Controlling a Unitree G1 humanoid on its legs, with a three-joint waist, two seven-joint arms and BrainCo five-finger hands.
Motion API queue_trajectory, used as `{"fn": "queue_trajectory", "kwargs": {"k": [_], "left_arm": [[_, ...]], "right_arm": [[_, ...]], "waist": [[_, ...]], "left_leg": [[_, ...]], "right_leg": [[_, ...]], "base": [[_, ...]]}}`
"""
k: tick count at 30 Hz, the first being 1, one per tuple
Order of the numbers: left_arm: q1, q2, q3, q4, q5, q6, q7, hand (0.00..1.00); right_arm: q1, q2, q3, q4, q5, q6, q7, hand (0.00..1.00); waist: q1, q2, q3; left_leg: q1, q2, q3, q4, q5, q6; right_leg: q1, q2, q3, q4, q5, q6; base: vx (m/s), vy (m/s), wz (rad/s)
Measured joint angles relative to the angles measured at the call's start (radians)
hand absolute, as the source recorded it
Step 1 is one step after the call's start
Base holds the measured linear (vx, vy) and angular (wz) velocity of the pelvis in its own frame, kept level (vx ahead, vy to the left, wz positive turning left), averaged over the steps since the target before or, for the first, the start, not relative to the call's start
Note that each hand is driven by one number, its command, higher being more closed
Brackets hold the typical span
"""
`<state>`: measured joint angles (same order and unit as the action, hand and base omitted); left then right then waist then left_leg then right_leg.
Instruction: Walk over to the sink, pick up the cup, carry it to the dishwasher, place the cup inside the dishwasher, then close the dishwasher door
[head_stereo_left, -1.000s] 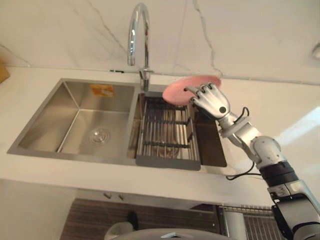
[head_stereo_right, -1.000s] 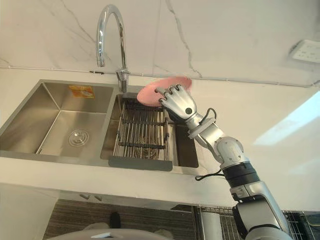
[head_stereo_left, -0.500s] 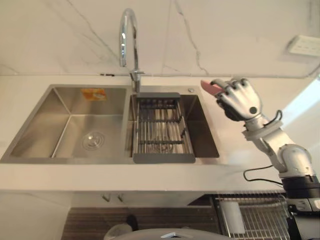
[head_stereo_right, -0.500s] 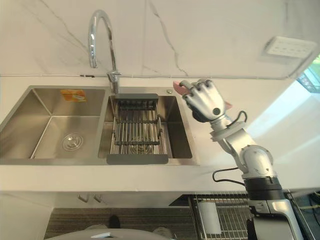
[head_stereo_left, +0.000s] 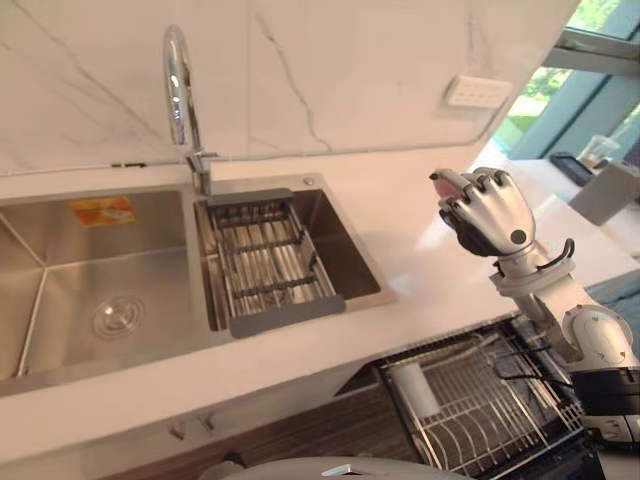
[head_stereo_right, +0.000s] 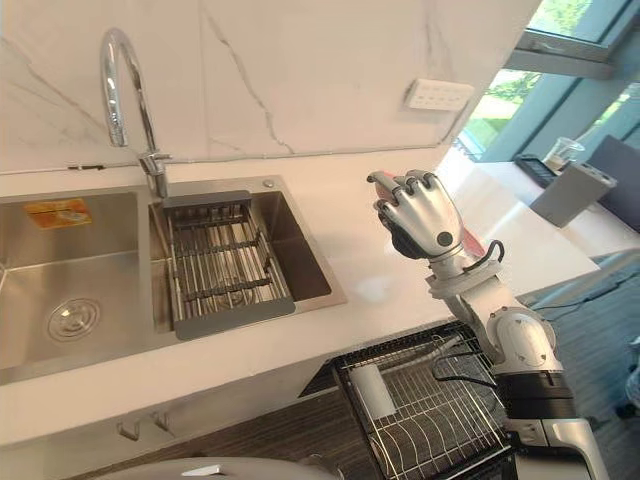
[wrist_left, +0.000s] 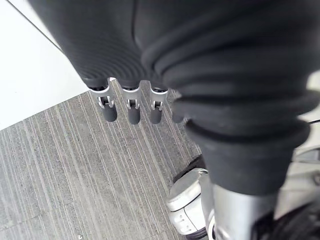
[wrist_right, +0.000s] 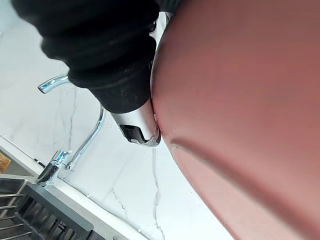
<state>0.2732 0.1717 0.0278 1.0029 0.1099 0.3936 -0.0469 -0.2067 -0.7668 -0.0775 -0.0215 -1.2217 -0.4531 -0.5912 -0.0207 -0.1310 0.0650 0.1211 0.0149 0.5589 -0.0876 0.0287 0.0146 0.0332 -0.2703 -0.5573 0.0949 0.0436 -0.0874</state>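
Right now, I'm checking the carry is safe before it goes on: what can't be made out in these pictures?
Pink dish: the right hand covers all but rim slivers in the eye views; the right wrist view's edges cut it off.
Dishwasher rack: cut off by the eye views' lower edge.
Left hand: its thumb partly hides a finger in the left wrist view.

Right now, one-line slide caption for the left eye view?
Right hand, fingers curled round a pink dish, held over the countertop right of the sink; dishwasher rack pulled out below.
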Motion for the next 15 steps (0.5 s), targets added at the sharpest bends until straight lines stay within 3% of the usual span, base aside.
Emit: {"fn": "queue_trajectory", "kwargs": {"k": [5, 15], "left_arm": [[0.023, -0.007, 0.025, 0.0, 0.0, -0.001, 0.001, 0.0], [0.058, -0.012, 0.051, -0.001, 0.01, -0.014, 0.023, 0.0]], "right_arm": [[0.015, -0.042, -0.005, 0.0, 0.009, -0.003, 0.001, 1.0], [0.174, -0.07, -0.104, -0.003, 0.046, -0.007, -0.011, 1.0]], "waist": [[-0.018, -0.002, -0.012], [-0.063, -0.02, -0.037]], "left_leg": [[0.016, -0.004, 0.02, 0.0, -0.008, -0.012], [0.063, -0.003, 0.069, 0.0, -0.031, -0.032]], "right_leg": [[-0.002, 0.001, 0.026, -0.011, 0.024, 0.074], [-0.005, 0.017, 0.096, -0.015, 0.028, 0.087]], "base": [[0.04, -0.035, -0.24], [0.04, -0.009, -0.25]]}}
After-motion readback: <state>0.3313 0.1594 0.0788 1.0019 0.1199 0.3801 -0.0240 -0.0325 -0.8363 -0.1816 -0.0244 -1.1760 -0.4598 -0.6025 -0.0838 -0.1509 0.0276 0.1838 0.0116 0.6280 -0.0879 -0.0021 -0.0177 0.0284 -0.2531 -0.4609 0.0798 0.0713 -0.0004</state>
